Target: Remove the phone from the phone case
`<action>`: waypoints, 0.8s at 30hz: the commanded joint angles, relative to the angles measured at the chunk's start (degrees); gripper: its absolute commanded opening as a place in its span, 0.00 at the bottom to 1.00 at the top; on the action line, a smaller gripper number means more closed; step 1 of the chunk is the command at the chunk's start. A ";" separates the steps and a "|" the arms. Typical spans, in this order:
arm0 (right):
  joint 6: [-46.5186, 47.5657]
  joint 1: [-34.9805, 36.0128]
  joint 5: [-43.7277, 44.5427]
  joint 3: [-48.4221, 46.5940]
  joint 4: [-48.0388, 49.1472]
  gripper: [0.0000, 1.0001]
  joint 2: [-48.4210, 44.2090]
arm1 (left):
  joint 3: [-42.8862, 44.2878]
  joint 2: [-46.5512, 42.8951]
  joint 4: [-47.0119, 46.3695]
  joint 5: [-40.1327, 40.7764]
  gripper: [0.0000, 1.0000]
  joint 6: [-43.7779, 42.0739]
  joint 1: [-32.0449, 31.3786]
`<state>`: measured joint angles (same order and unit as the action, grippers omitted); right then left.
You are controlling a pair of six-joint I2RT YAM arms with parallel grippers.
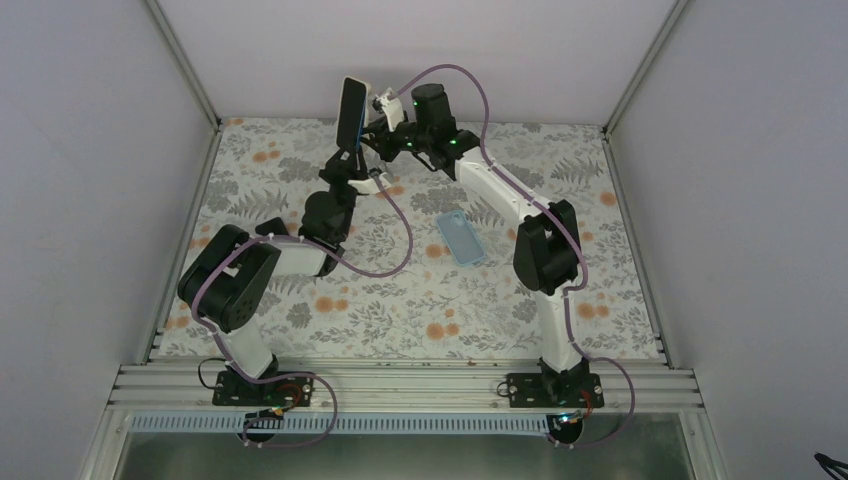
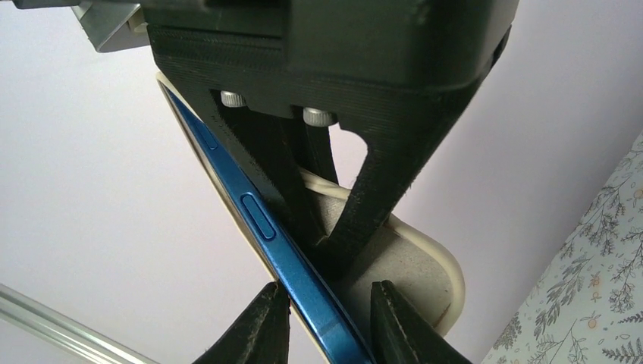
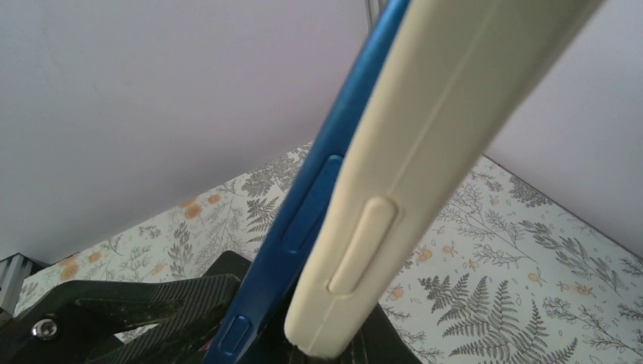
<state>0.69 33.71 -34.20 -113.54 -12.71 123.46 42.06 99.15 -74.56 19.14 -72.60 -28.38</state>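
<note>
Left pincer [image 2: 327, 320] first: its two dark fingertips [image 2: 256, 327] are pressed in on the lower end of the phone [image 2: 261, 221], one on each face, and from where I'm standing that grip is what holds the handset up in the air. In the top view the phone [image 1: 351, 110] stands nearly upright above the far end of the table [image 1: 400, 312], close to the back wall and well off the surface, with the left arm reaching up under it. The right pincer [image 1: 384, 104] comes in from the right, just beside the lower part of the handset. In the left wrist view its black fingers converge to a point against the cream phone case [image 2: 434, 264], and they look closed on the case's edge, though the exact contact is hard to make out. The case is partly peeled off. In the right wrist view the blue side of the phone [image 3: 307, 205], with its buttons showing, runs alongside the cream case [image 3: 409, 136], and the two sit side by side with a thin seam between them rather than one wrapped round the other. How far they are joined higher up I cannot tell. Down on the floral tabletop, between the two arms and nearer the right one, a second, light-blue case [image 1: 462, 238] lies flat, apart from both pincers.
</note>
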 commanded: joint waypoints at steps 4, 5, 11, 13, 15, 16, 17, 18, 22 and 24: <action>7.60 0.72 1.92 4.42 -20.39 0.03 2.64 | 4.42 -8.44 -25.07 6.30 0.02 0.94 4.27; 7.92 0.29 2.97 4.52 -20.35 0.03 2.70 | 4.24 -9.12 -24.20 6.49 0.02 1.49 4.25; 11.23 -3.62 12.83 5.62 -17.61 0.03 2.47 | 2.41 -14.33 -19.21 7.27 0.02 4.49 4.27; 12.08 -4.19 18.66 7.17 -16.11 0.03 1.44 | 1.80 -16.96 -14.96 7.20 0.02 6.90 4.52; 12.99 -4.72 23.42 7.46 -16.13 0.03 0.77 | 1.38 -19.51 -9.82 6.89 0.02 9.20 4.87; 13.68 -4.99 26.18 7.05 -16.81 0.03 0.67 | 1.17 -20.78 -7.43 6.75 0.02 10.25 5.19; 14.41 -5.24 27.90 6.71 -17.51 0.03 0.40 | 0.84 -21.87 -4.03 6.47 0.02 11.29 5.44; 15.04 -5.71 29.22 6.99 -17.73 0.03 -0.10 | 0.49 -23.03 -2.48 5.98 0.02 11.85 5.65; 15.71 -8.57 29.32 10.17 -17.64 0.03 -3.43 | -1.76 -25.82 3.45 5.17 0.02 11.85 5.93; 15.71 -10.10 27.10 11.48 -18.05 0.03 -5.18 | -3.69 -26.70 5.38 4.71 0.02 11.77 5.97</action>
<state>13.52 25.17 -8.27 -103.59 -28.16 122.21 40.77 73.34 -70.74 24.40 -62.72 -22.13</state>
